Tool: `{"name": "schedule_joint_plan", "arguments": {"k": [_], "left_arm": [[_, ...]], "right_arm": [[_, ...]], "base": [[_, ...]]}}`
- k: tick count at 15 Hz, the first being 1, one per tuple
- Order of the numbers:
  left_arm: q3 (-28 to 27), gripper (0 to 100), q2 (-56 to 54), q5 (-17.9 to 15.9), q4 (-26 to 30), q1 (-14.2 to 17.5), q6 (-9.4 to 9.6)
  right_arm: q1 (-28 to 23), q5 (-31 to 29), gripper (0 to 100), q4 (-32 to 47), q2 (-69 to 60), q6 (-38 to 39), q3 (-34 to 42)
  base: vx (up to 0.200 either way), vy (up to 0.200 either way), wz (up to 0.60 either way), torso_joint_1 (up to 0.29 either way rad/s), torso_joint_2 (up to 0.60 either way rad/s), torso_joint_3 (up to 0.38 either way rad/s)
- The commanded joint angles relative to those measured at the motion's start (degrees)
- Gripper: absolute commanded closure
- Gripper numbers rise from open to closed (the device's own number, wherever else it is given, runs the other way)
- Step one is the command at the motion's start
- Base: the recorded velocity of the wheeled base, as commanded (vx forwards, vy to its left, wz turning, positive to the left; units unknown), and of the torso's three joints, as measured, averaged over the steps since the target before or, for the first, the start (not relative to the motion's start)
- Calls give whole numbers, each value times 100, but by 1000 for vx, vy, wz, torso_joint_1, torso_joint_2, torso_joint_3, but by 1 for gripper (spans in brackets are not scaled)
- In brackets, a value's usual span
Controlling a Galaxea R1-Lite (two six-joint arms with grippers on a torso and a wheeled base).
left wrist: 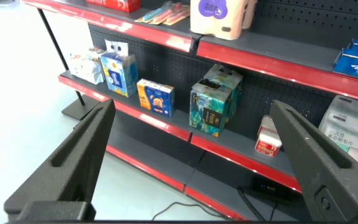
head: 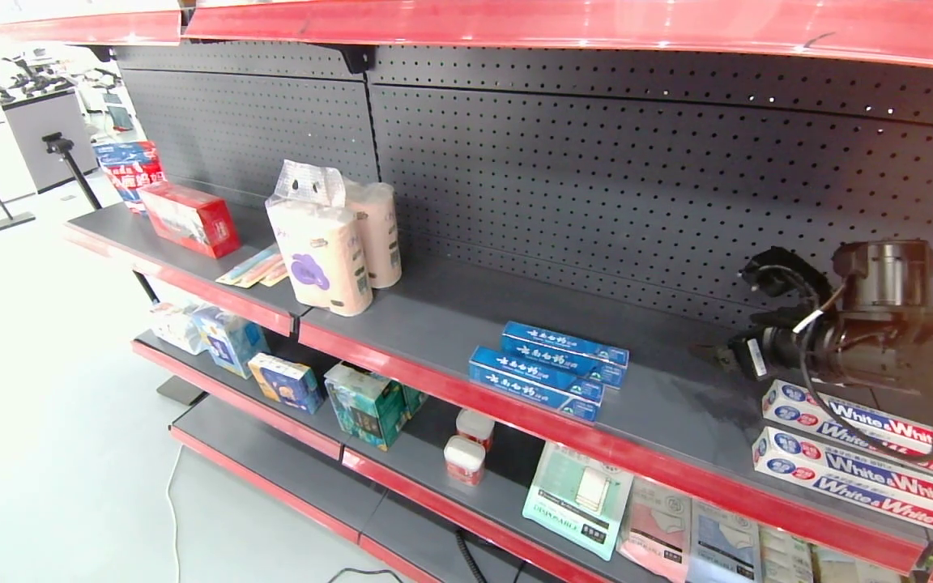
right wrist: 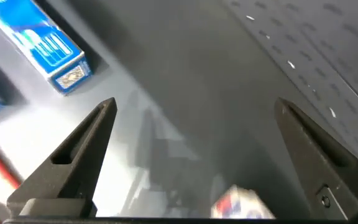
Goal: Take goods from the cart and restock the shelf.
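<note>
My right gripper point(head: 709, 352) hangs open and empty just above the grey middle shelf board point(head: 450, 316), between the blue toothpaste boxes point(head: 547, 368) and the white toothpaste boxes point(head: 871, 453). In the right wrist view the right gripper point(right wrist: 194, 104) has bare shelf between its fingers, one blue box point(right wrist: 48, 43) off to the side and the end of a white box point(right wrist: 241, 202) close by. My left gripper point(left wrist: 191, 104) is open with nothing in it, out in front of the lower shelves and facing a teal box point(left wrist: 213, 102).
Paper roll packs point(head: 321, 251) and a red box point(head: 189, 219) stand further left on the middle shelf. The lower shelf holds small cartons point(head: 284, 380), two white-red jars point(head: 466, 445) and flat packets point(head: 580, 498). Perforated back panel point(head: 596, 178) behind; a red shelf edge overhead.
</note>
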Motion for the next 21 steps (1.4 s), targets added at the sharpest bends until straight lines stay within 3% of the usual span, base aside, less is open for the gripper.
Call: {"name": "schedule_joint_plan", "arguments": {"k": [1,5,6,9,10,13,16,18,21], "left_arm": [[0,0,0,4,-2,2,-2],[0,0,0,4,-2,2,-2],[0,0,0,4,-2,2,-2],[0,0,0,4,-2,2,-2],[0,0,0,4,-2,2,-2],[0,0,0,4,-2,2,-2],[0,0,0,4,-2,2,-2],[0,0,0,4,-2,2,-2],[0,0,0,-67,7,-7,156]], "right_arm": [[-79,-87,0,-9,-1501,445,756],[-87,-939,0,342,-3901,1253,1820],[-87,-1185,0,843,-4657,1438,2022],[-123,-1519,0,3295,-6924,1491,2110],[-263,-1449,0,3480,-7346,1587,2145],[-246,-1132,0,3533,-7961,1842,2250],[-114,-965,0,3541,-9016,1684,2971],[71,-1018,0,3550,-10203,1561,3700],[27,-1405,0,2944,-10317,1869,4368]], "base": [[0,0,0,0,0,0],[0,0,0,0,0,0],[0,0,0,0,0,0],[0,0,0,0,0,0],[0,0,0,0,0,0],[0,0,0,0,0,0],[0,0,0,0,0,0],[0,0,0,0,0,0],[0,0,0,0,0,0]]}}
